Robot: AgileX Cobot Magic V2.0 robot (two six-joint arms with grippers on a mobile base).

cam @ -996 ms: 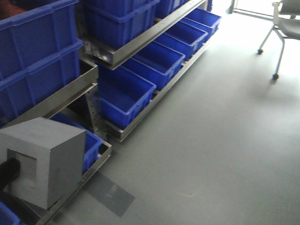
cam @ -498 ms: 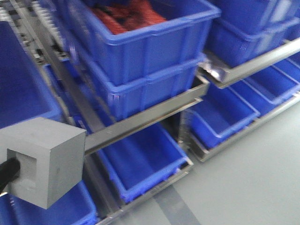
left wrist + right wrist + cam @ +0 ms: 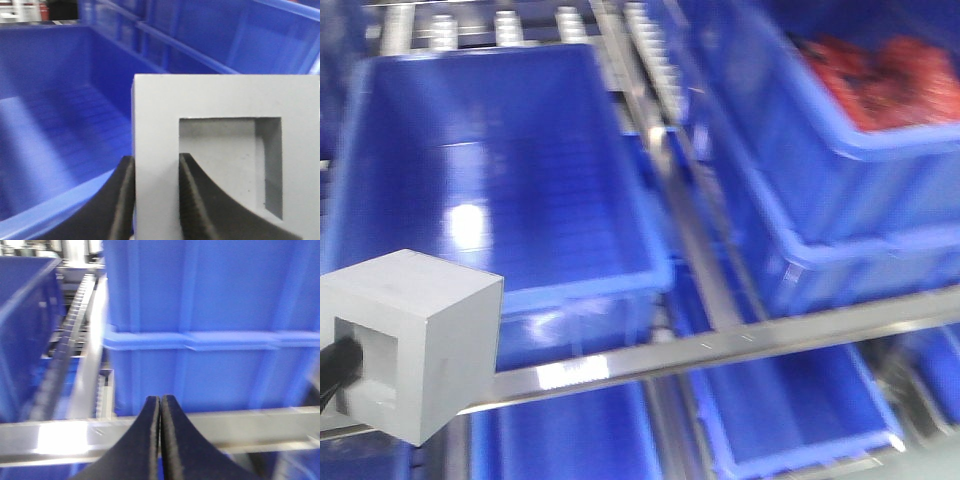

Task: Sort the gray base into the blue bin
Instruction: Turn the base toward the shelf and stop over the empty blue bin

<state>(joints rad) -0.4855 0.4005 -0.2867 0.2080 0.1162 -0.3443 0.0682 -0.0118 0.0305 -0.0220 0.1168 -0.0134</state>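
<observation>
My left claw (image 3: 155,160) pinches one wall of the matte light-gray cube (image 3: 420,340), one finger inside its square recess. Cube sits by the near rim of the large glossy blue plastic tub (image 3: 582,288). Right claw (image 3: 160,407) is pressed together.

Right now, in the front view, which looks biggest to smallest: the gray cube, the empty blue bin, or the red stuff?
1. blue bin
2. gray base
3. red stuff
The base is nearest the camera, so second versus third is unsure.
</observation>
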